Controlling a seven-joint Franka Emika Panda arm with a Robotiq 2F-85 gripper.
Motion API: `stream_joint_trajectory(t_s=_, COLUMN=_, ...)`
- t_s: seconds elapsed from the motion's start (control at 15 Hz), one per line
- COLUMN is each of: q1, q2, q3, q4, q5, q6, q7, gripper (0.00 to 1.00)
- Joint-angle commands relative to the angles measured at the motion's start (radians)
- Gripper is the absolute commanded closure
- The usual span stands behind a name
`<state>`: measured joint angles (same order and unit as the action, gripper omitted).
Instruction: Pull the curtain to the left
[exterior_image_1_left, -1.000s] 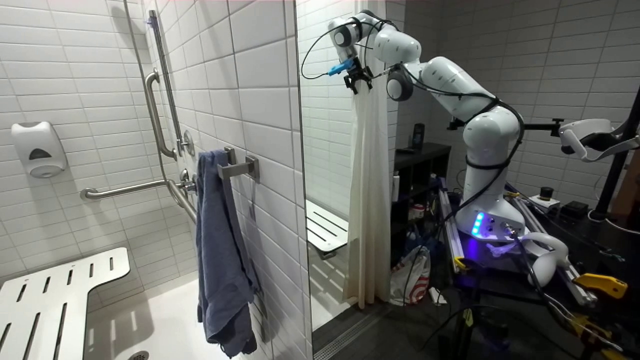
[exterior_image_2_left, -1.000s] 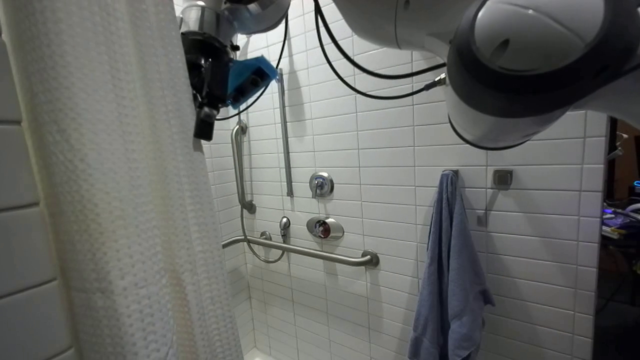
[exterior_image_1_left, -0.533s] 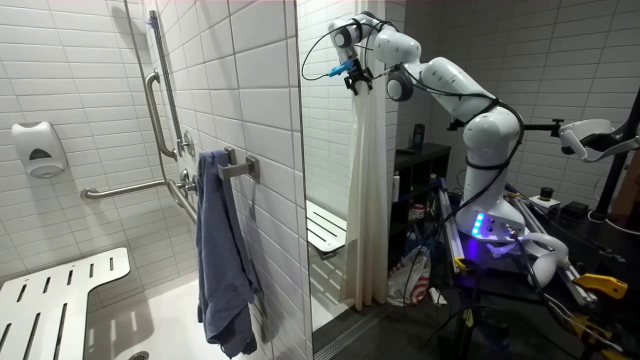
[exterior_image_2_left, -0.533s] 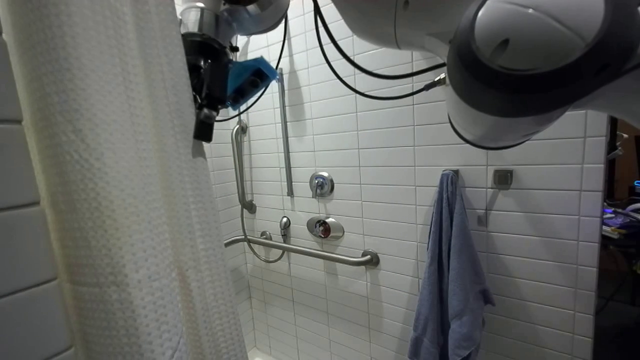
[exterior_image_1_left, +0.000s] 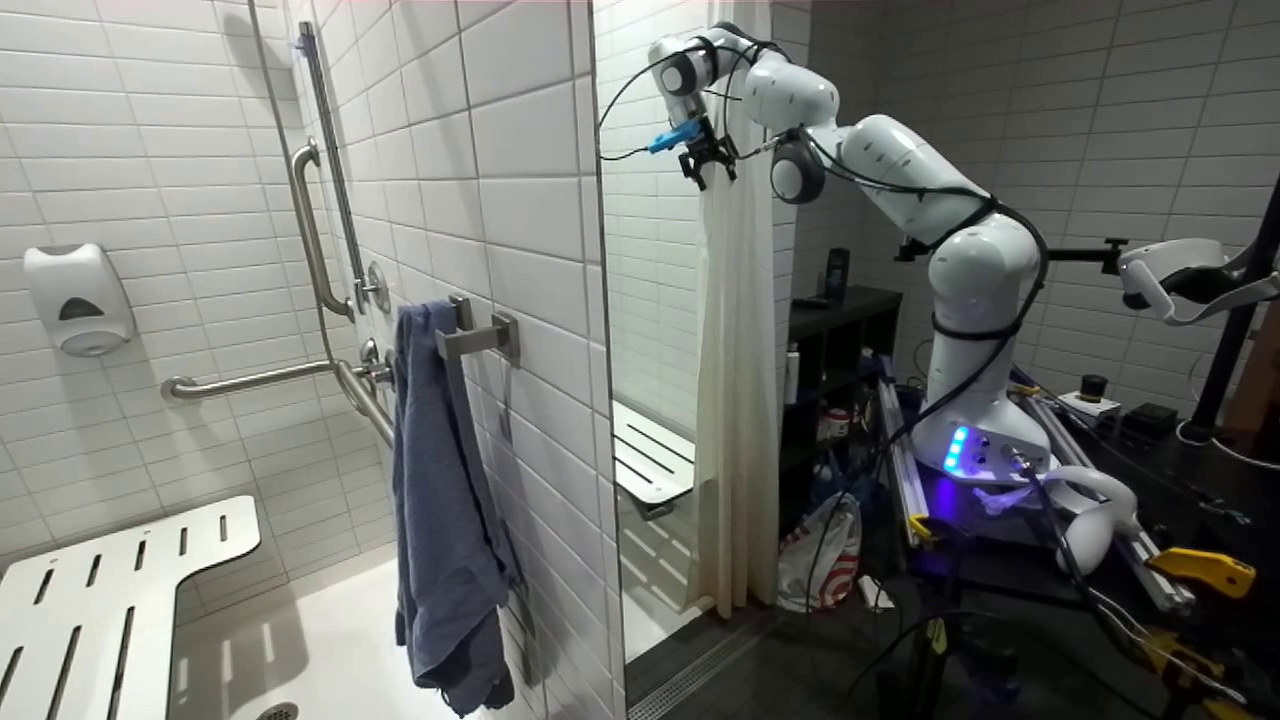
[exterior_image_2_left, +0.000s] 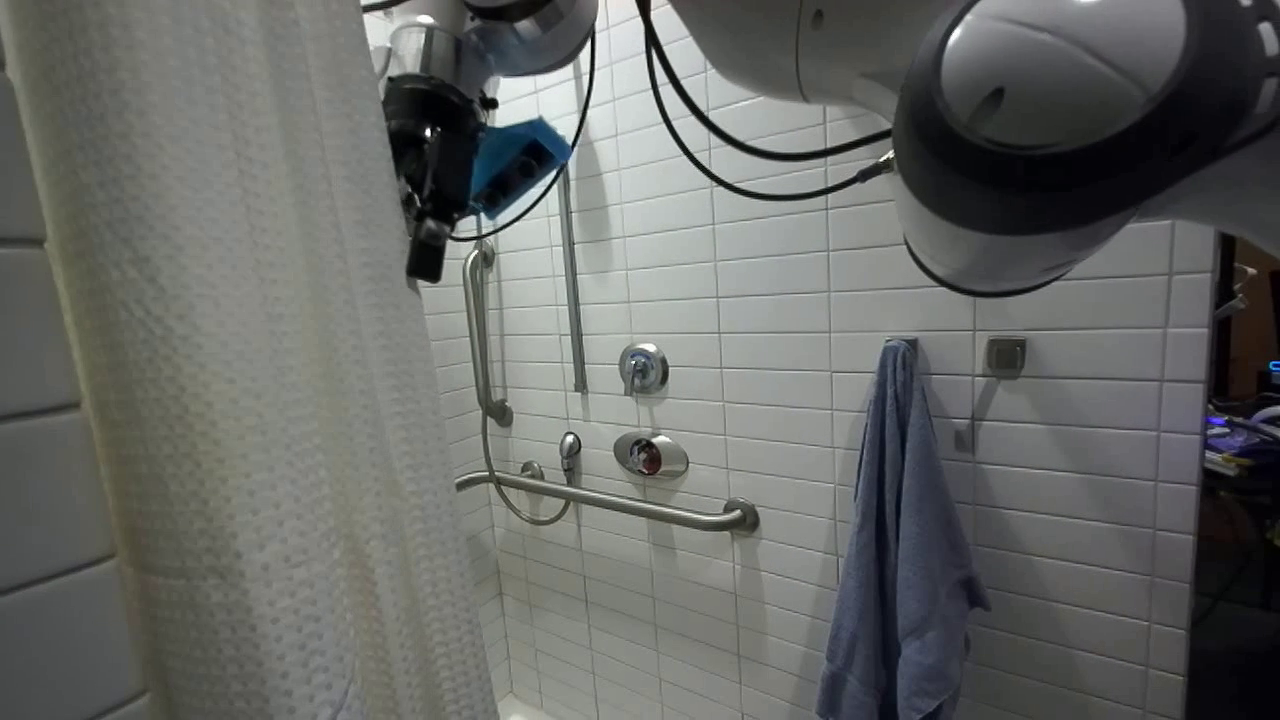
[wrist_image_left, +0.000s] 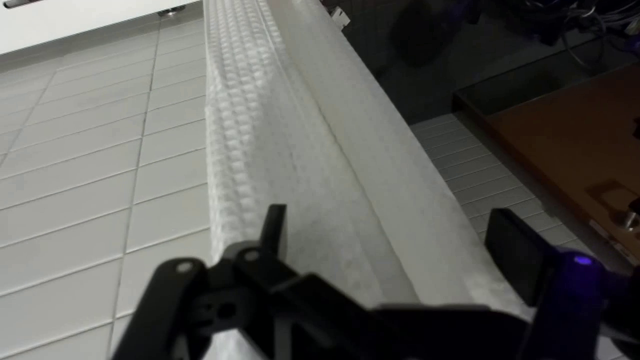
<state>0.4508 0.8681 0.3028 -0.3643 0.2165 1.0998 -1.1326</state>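
Observation:
The curtain (exterior_image_1_left: 738, 400) is tall, off-white and hangs in long vertical folds beside the shower opening, bunched into a narrow width. It fills the left part of an exterior view (exterior_image_2_left: 230, 400) and runs through the middle of the wrist view (wrist_image_left: 320, 150). My gripper (exterior_image_1_left: 716, 182) is high on the curtain, pointing down. In the wrist view the gripper (wrist_image_left: 389, 225) is open, its fingers wide apart with curtain fabric between them. The right finger is near the curtain's edge; I cannot tell whether either finger touches the fabric. In an exterior view the gripper (exterior_image_2_left: 427, 250) is partly hidden behind the curtain.
A tiled partition wall (exterior_image_1_left: 520, 220) carries a blue-grey towel (exterior_image_1_left: 445, 500). A shower seat (exterior_image_1_left: 650, 455) and grab bars (exterior_image_2_left: 620, 508) are inside the shower. A dark shelf (exterior_image_1_left: 845, 330) and a plastic bag (exterior_image_1_left: 825, 560) stand right of the curtain.
My gripper has shifted slightly left in one outside picture, slightly right in another, and stays open. The curtain's lower part has swayed a little.

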Motion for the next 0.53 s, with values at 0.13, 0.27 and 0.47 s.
stream_joint_trajectory(t_s=0.13, q1=-0.047, q2=-0.048, q3=-0.01, q4=0.003, q5=0.012, q6=0.048, q7=0.157, gripper=0.0)
stream_joint_trajectory(t_s=0.27, q1=-0.061, q2=-0.065, q3=-0.015, q4=0.006, q5=0.01, q6=0.061, q7=0.237, gripper=0.0)
stream_joint_trajectory(t_s=0.47, q1=-0.073, q2=-0.103, q3=-0.028, q4=0.005, q5=-0.002, q6=0.066, q7=0.372, gripper=0.0)
